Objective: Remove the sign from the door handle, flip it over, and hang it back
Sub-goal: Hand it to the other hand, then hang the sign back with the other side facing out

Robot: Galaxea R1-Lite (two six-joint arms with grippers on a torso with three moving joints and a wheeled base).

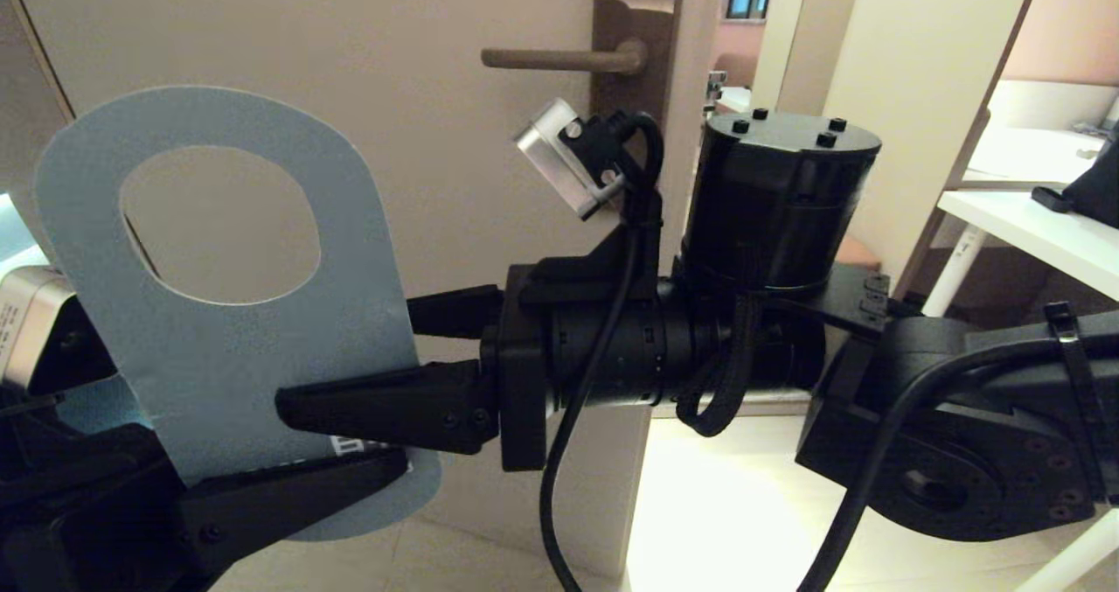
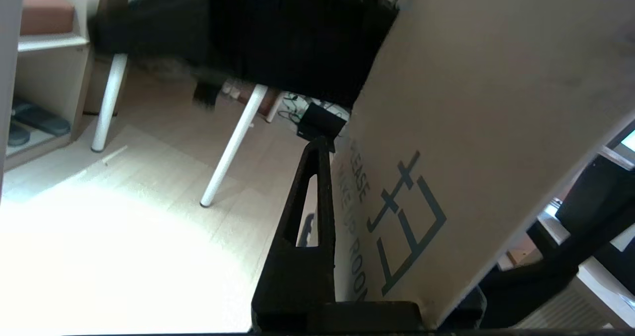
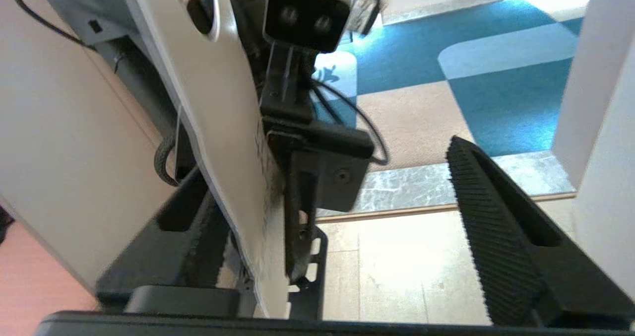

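Observation:
The sign [image 1: 218, 347] is off the door handle [image 1: 559, 59] and held upright at lower left, its slate-blue side toward the head camera. My left gripper [image 1: 337, 478] is shut on its lower end. The left wrist view shows a finger [image 2: 310, 212] pressed on the white "Please make up room" side [image 2: 471, 102]. My right gripper [image 1: 350, 356] is open and straddles the sign's right edge, one finger in front and one behind. In the right wrist view the sign [image 3: 223, 127] stands close to one finger of the right gripper [image 3: 327, 167], far from the other.
The handle's bronze backplate [image 1: 636, 32] is on the beige door, above and right of the sign. A white table [image 1: 1032, 225] with a black bag stands at the right. Blue and tan carpet [image 3: 446, 78] lies beyond the doorway threshold.

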